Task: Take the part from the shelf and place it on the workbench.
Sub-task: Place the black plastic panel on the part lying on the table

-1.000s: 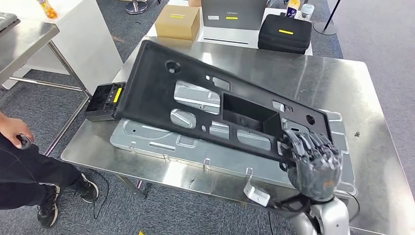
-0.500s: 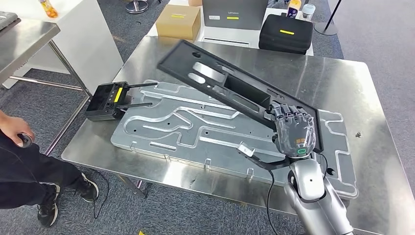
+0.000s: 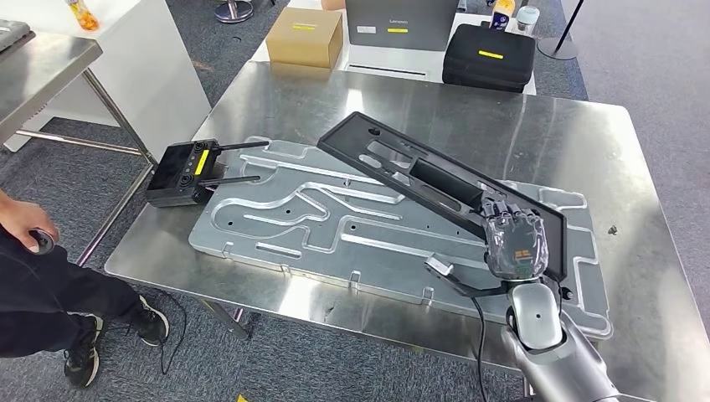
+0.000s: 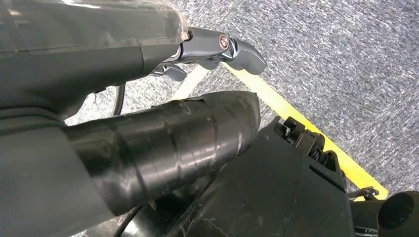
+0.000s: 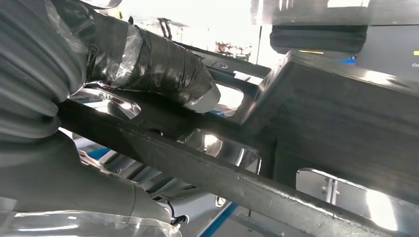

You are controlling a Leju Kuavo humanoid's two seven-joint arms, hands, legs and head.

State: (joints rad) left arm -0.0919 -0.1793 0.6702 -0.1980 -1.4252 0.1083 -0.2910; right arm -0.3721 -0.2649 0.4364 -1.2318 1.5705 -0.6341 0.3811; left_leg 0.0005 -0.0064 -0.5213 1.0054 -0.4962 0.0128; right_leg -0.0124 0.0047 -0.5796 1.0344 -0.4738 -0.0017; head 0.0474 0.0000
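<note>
The steel surface (image 3: pixel 519 134) carries a grooved metal plate (image 3: pixel 335 230), and above it the long black part (image 3: pixel 435 188) hangs tilted, grasped at its near end by the right robot hand (image 3: pixel 512 243); the left robot hand (image 4: pixel 163 143) hangs by the carpet, its state unclear. Held at one end, the part could twist or strike the plate far end first. A black controller (image 3: pixel 180 174) sits at the surface's left edge; boxes and a black case (image 3: pixel 488 57) stand beyond.
</note>
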